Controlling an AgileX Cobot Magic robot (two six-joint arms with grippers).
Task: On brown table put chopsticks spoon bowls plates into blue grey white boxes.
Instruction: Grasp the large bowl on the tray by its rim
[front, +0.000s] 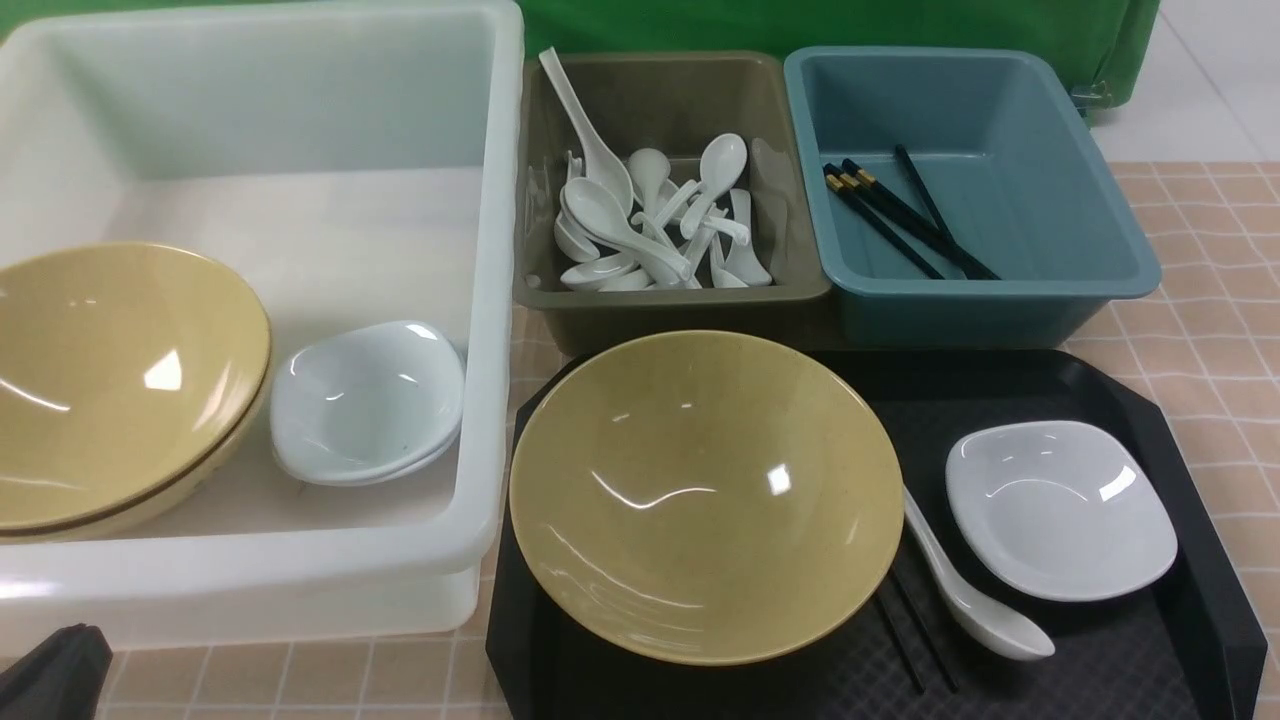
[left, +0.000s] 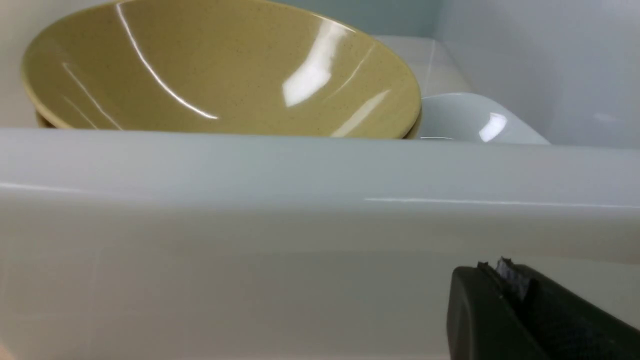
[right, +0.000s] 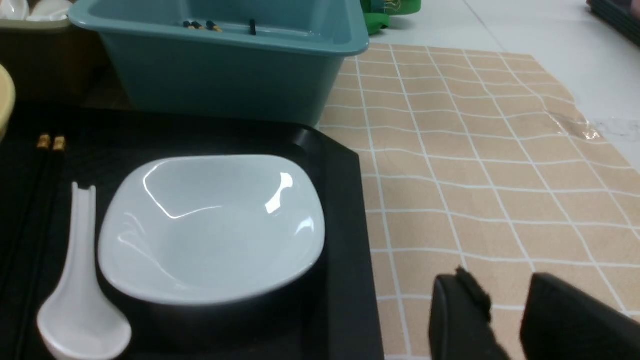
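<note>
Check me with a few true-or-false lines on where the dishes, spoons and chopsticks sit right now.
1. A large glossy tan-yellow bowl sits on the flat black tray. True.
2. The teal-blue plastic bin holds white ceramic spoons. False: it holds dark chopsticks; the spoons lie in the olive-grey bin.
3. The translucent white tub holds yellow bowls and small white dishes. True.
4. The right gripper grips the lone white spoon on the tray. False: its jaws stand apart and empty, off to the tray's side.
</note>
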